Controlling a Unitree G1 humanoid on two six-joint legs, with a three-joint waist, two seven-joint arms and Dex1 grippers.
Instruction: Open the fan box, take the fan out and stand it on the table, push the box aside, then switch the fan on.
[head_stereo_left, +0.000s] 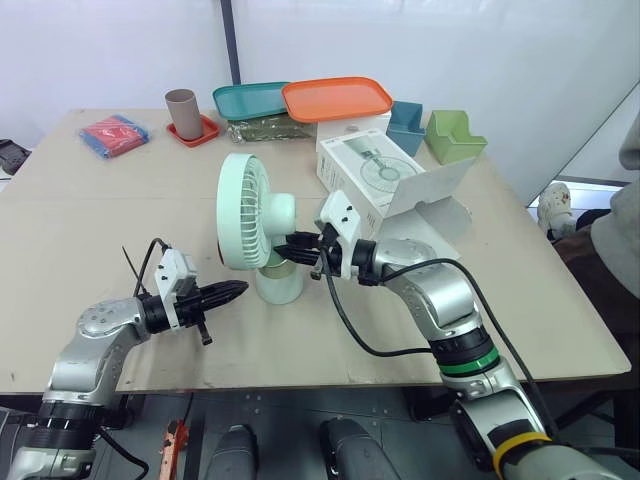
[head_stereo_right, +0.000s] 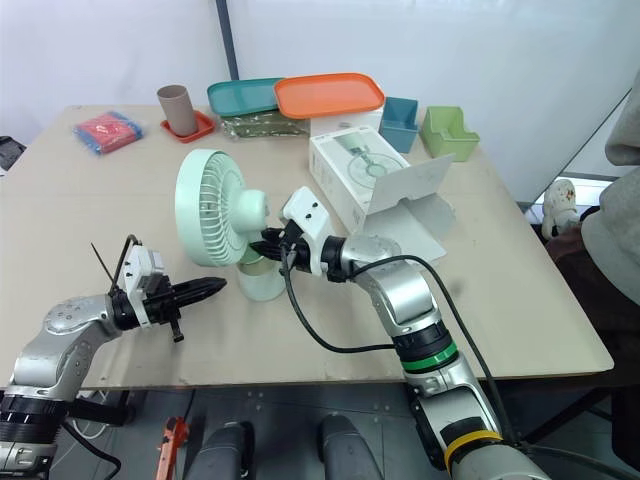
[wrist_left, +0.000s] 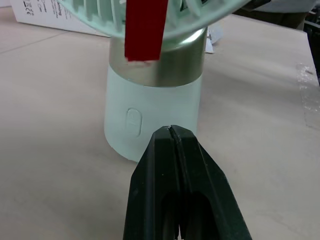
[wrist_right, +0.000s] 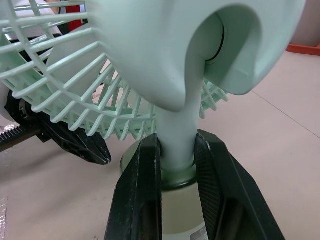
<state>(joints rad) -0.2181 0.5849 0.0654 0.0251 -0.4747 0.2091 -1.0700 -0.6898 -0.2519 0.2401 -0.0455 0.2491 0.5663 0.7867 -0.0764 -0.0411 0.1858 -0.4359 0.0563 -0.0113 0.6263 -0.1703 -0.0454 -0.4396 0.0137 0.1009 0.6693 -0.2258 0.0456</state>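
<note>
Standing upright on its round base (wrist_left: 165, 120) near the middle of the surface (head_stereo_left: 90, 220), the fan (head_stereo_left: 250, 215) is clamped at its thin neck (wrist_right: 175, 135) by the right hand (head_stereo_left: 300, 247), which is seen reaching in from about 3 o'clock. In the right wrist view one black finger (wrist_right: 142, 190) is pressed to each side of the neck, just above the base. The left hand (head_stereo_left: 236, 291) is held low over the surface at about 9 o'clock of the base. Its fingers are pressed together into a point that is aimed at the base and set near it, without contact. In the left wrist view a small oval button (wrist_left: 134, 121) is seen on the base wall just beyond the fingertips. The fan box (head_stereo_left: 365, 168) is laid at about 2 o'clock of the fan, well apart from it, with its flap (head_stereo_left: 430, 190) folded open. An orange tray (head_stereo_left: 336, 98) and a teal tray (head_stereo_left: 245, 99) are set at about 12 o'clock, at the far edge, and a brown cup (head_stereo_left: 183, 112) at about 11 o'clock.
</note>
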